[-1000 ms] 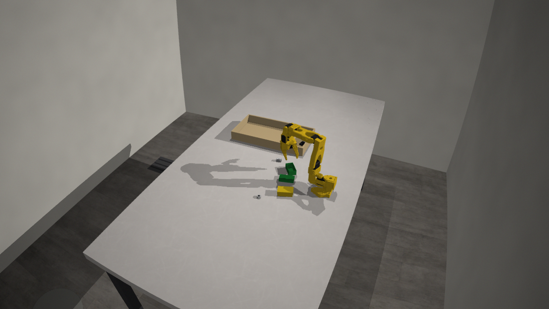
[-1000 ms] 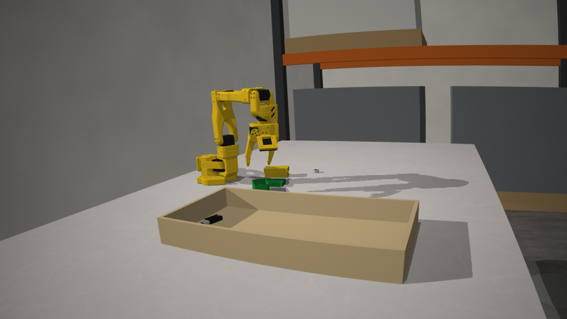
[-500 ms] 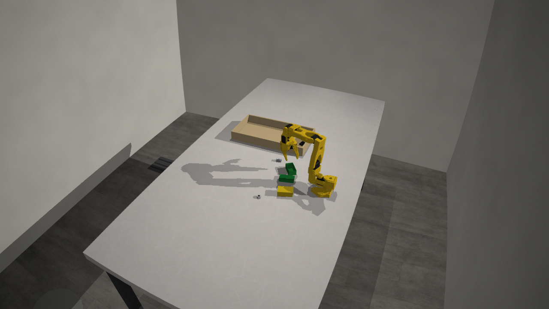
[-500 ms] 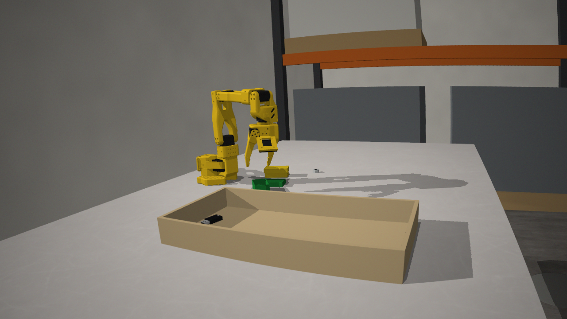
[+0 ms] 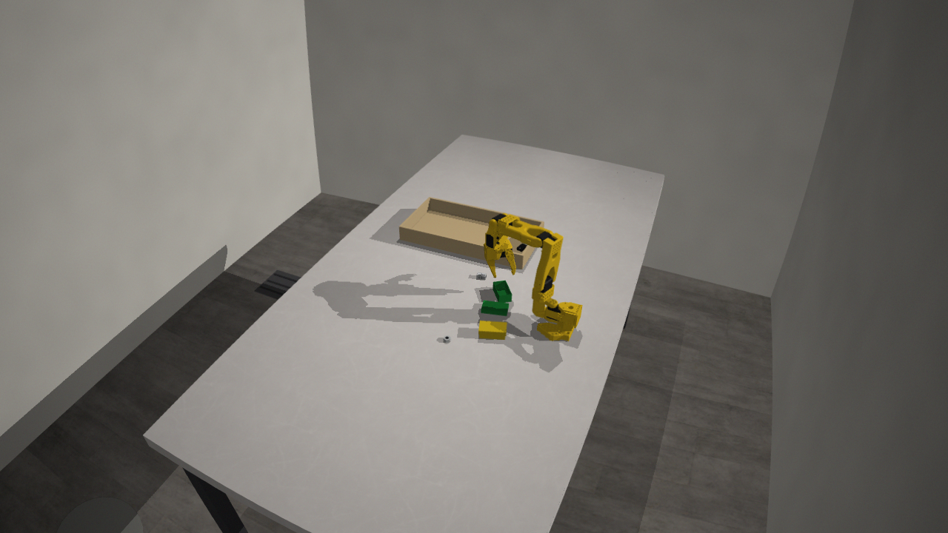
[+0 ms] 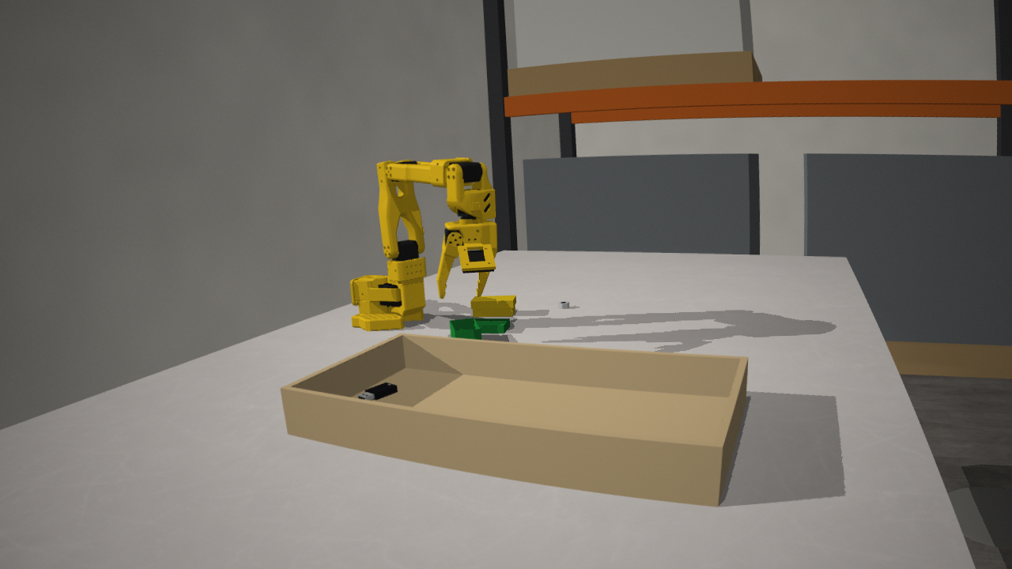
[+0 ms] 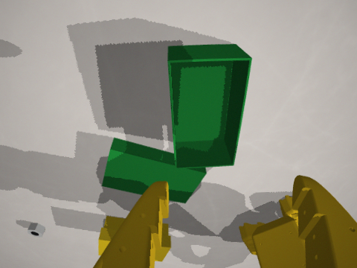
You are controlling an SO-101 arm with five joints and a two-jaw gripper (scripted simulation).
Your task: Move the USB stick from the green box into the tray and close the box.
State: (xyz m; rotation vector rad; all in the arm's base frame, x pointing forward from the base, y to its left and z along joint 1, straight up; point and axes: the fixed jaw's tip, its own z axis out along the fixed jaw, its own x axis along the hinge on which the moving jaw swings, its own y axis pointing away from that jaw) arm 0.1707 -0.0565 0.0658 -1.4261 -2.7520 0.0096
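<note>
Nearest the exterior view, where a wooden tray (image 5: 450,248) (image 6: 509,449) sits on the table (image 5: 371,391) (image 6: 162,480), a black USB stick (image 5: 521,247) (image 6: 379,391) lies inside, toward the tray's 10 o'clock corner, its long axis slanting from 8 to 2 o'clock and its metal plug pointing to 8. Beyond the tray, an open-topped green box part (image 5: 501,292) (image 6: 465,329) (image 7: 208,108) stands uncovered; the wrist view shows its long axis running roughly 12 to 6 o'clock. A second green part (image 5: 494,308) (image 6: 495,325) (image 7: 149,171), closed face up, lies off the first part's 7 o'clock end in that view, its length slanting between 9 and 10 toward between 3 and 4; whether the pieces touch is hard to say from these angles.

Above them hangs the yellow arm's gripper (image 5: 503,274) (image 6: 461,295) (image 7: 230,182), fingers spread and pointing down, with nothing between them. Farther back, at the exterior view's 12 o'clock from the tray, rests a yellow box (image 5: 492,329) (image 6: 493,306) (image 7: 104,238). A small nut-like ring (image 5: 446,339) (image 6: 564,304) (image 7: 36,229) lies at its 3 o'clock, apart. Orange shelving beams (image 6: 778,95) span the background.

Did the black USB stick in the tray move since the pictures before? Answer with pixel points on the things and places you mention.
No. The USB stick (image 5: 521,247) (image 6: 379,391) lies in the same corner of the tray (image 5: 457,250) (image 6: 566,453), just as close to its walls as before.
</note>
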